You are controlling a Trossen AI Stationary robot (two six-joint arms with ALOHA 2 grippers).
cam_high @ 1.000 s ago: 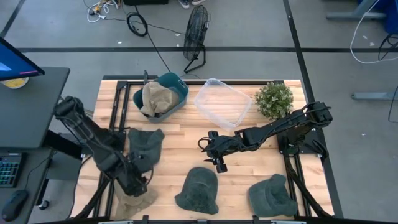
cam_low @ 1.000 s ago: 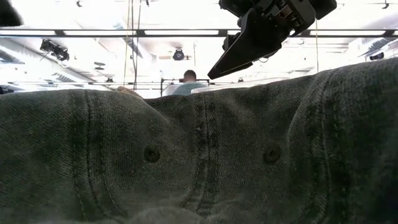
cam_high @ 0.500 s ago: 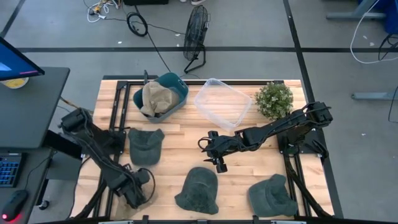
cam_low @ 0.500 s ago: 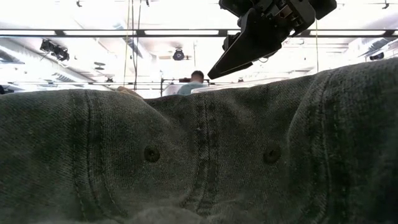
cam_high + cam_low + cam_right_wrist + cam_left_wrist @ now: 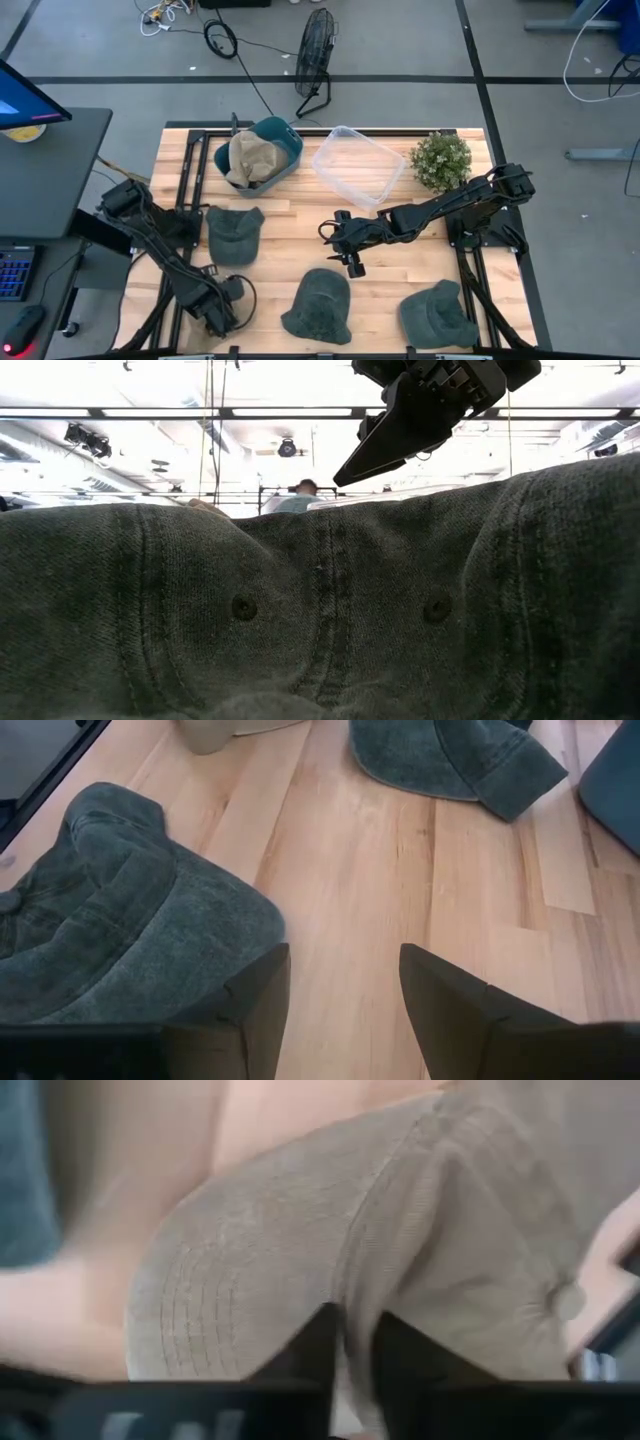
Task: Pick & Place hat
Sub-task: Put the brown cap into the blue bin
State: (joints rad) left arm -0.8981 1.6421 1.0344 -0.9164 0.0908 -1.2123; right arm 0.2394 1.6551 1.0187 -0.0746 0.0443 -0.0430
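Observation:
A tan hat [image 5: 250, 1260] lies at the table's near left corner. My left gripper [image 5: 218, 312] stands over it and is shut on it, covering it in the high view. Dark green hats lie at the left [image 5: 235, 235], near centre [image 5: 318, 305] and near right [image 5: 437, 313]. The centre one fills the low view [image 5: 320, 620]. My right gripper [image 5: 350, 255] hangs open above the bare wood between the green hats, touching nothing; it also shows in the low view [image 5: 400, 430]. My left gripper pinches a raised ridge of cloth [image 5: 356, 1315] between its two fingers, where the tan hat's stitched brim meets its crown. The fingers come from above, pointing down. The hat lies on the table around them.
At the far side stand a blue bin [image 5: 268, 150] with a tan hat inside, a clear plastic tub [image 5: 358, 165] and a small potted plant [image 5: 440, 160]. Bare wood [image 5: 360, 900] lies between the hats. A person stands far behind the table [image 5: 300, 495].
My left gripper has moved toward the table's near edge and come down over the tan hat at the near left corner, covering it from above. My right arm has kept still.

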